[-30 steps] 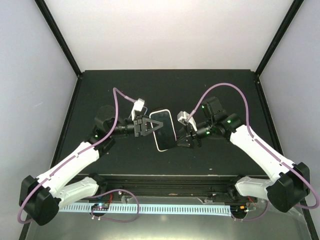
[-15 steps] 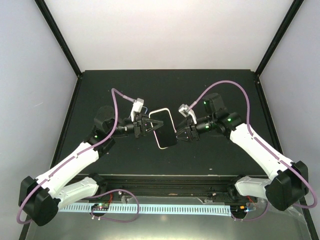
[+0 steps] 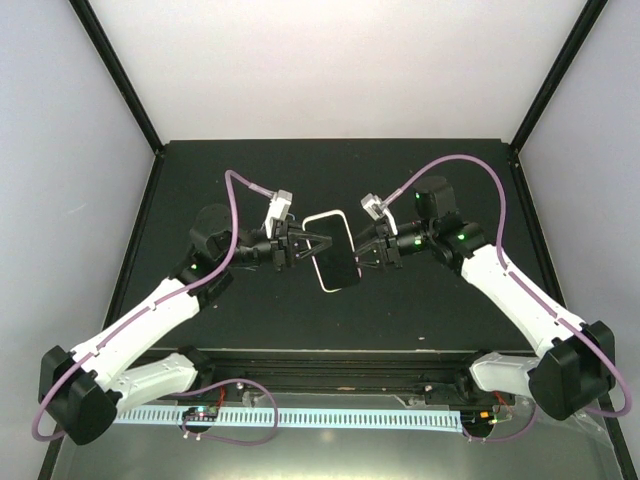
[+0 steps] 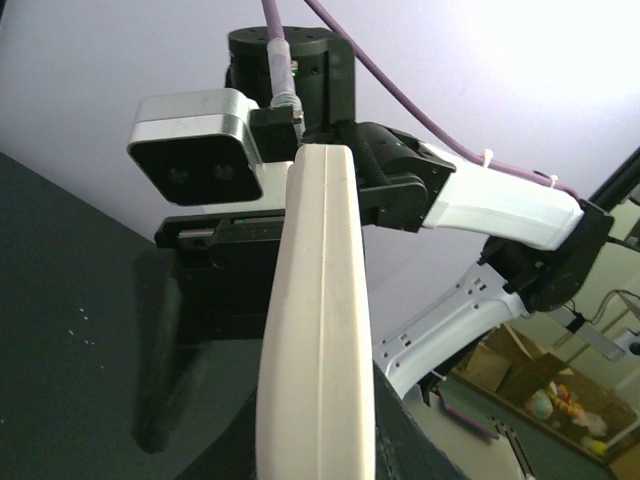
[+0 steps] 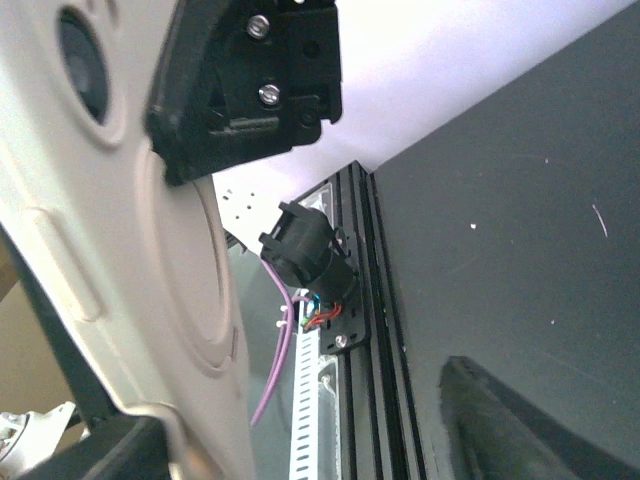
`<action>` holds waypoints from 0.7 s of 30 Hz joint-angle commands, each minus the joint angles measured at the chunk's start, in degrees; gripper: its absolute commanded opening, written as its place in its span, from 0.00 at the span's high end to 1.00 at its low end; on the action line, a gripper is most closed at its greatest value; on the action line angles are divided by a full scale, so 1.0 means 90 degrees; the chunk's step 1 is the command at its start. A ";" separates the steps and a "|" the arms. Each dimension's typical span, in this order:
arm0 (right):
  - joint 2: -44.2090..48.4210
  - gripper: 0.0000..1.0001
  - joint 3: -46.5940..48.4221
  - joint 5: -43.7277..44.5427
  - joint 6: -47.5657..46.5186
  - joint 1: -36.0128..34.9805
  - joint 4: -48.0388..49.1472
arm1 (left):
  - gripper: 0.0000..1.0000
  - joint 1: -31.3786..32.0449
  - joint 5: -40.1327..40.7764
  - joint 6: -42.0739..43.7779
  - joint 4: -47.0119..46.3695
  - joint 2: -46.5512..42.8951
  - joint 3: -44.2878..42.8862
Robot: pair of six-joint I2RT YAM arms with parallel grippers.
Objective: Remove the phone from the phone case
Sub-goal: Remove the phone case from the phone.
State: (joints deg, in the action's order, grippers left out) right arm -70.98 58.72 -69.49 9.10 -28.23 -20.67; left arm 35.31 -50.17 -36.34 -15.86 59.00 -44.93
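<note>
Black table (image 3: 200, 180), white walls on three sides. Left gripper (image 3: 303, 247) pinched on the left long edge of the phone case (image 4: 318, 330); its wrist camera sees the case edge-on, pale. Phone (image 3: 336, 256) sits inside the case, dark screen facing the overhead camera, held off the table between both arms. Right gripper (image 3: 363, 258) closing on the opposite edge; one black finger (image 5: 250, 75) presses the case back beside the camera cut-out (image 5: 82, 60).
</note>
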 commanded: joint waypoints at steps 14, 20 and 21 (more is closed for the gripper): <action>0.1418 0.99 -0.0820 0.1340 0.0894 0.0375 0.0053 | 0.43 0.0318 0.2898 0.1110 0.3100 0.2111 -0.2339; 0.1523 0.99 -0.1221 0.3298 0.1980 0.0944 -0.0835 | 0.25 0.0588 0.4927 0.1569 0.3434 0.1850 -0.2459; 0.1526 0.99 -0.1275 0.3450 0.2115 0.1040 -0.0913 | 0.25 0.0666 0.5267 0.1663 0.3464 0.1806 -0.2379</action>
State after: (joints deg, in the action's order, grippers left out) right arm -58.26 48.56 -46.94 21.69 -21.63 -26.59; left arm 39.18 -21.71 -26.22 10.94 77.28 -64.77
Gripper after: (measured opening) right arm 0.050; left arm 0.740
